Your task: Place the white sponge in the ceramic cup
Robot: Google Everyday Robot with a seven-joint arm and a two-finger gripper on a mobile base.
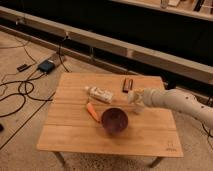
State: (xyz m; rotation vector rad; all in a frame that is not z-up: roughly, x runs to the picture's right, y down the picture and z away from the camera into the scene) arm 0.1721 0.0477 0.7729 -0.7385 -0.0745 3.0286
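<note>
Your arm (172,100) reaches in from the right, low over the far right part of the table (75,135), and the gripper (134,96) sits at its tip, just above the cup (137,108). The fingers are pressed together on a cream lump, and that is your sponge (131,94), pinched at the tip and off the wood. The cup stands upright on the table right under the gripper, small and white, just beside the bowl's far right edge. You cannot tell whether the sponge touches the cup's rim or hangs a little above it. The bowl (115,121), dark purple, sits near the middle of the table, towards the front. Left of it lies a carrot (92,111), at a slant, its tip close to the bowl. Behind the carrot you have the tube (100,93), white with a label, lying on its side. A dark bar (128,85) lies near the far edge, just behind the gripper. On the floor to the left, cables (20,92) run to a small blue box (46,66).
</note>
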